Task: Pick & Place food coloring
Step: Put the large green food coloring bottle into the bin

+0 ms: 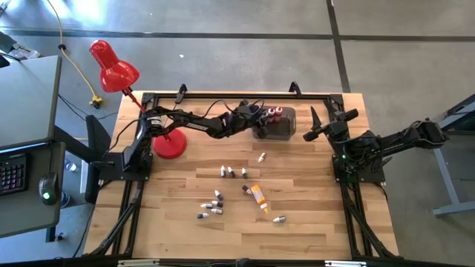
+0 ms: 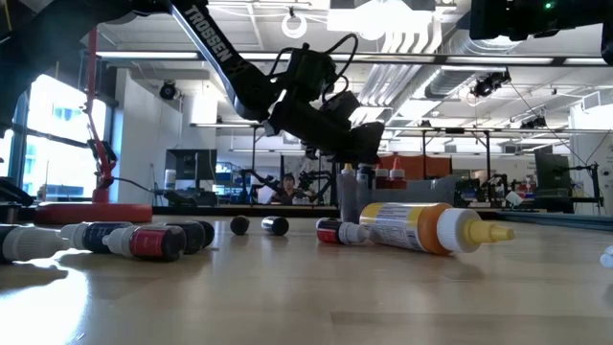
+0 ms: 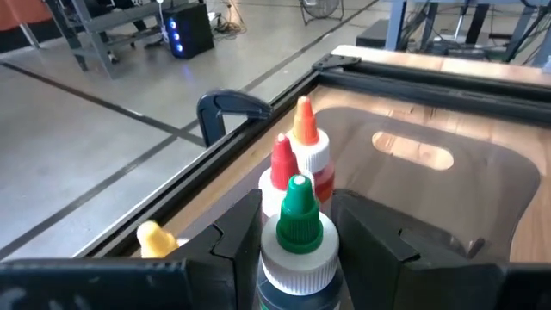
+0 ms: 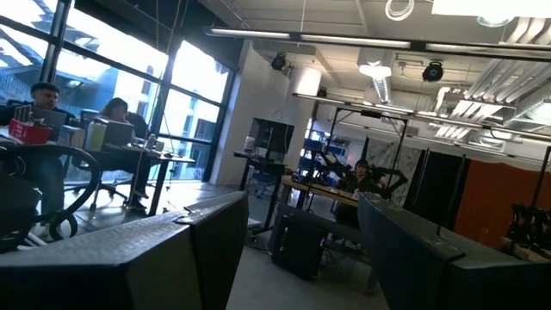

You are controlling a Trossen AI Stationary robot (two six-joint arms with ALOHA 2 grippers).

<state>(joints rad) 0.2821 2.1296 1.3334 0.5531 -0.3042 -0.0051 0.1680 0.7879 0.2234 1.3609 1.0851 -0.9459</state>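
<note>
A grey tub [image 1: 286, 127] stands at the table's far edge, and my left gripper [image 1: 256, 121] reaches over its left end. In the left wrist view the gripper [image 3: 297, 231] is part open around a green-capped food coloring bottle [image 3: 299, 226]. Beyond it a red-capped bottle [image 3: 281, 164] and an orange-capped bottle [image 3: 306, 129] stand upright in the tub [image 3: 482, 172]; a yellow cap [image 3: 155, 239] shows beside the finger. Several small bottles [image 1: 214, 205] and a larger yellow-orange one [image 1: 258, 196] lie loose on the table. My right gripper [image 1: 323, 124] waits open at the table's right side, raised. My left gripper has the green-capped bottle between its two fingers [image 3: 234, 243], not yet pinching it. The fingers come nearly level from the table's left. The bottle stands upright; its base is hidden by the gripper.
A red desk lamp [image 1: 113, 70] stands at the far left with its round base [image 1: 169, 145] on the table. A black clamp [image 3: 228, 108] grips the far edge beside the tub. The yellow-orange bottle [image 2: 421, 225] lies on its side mid-table.
</note>
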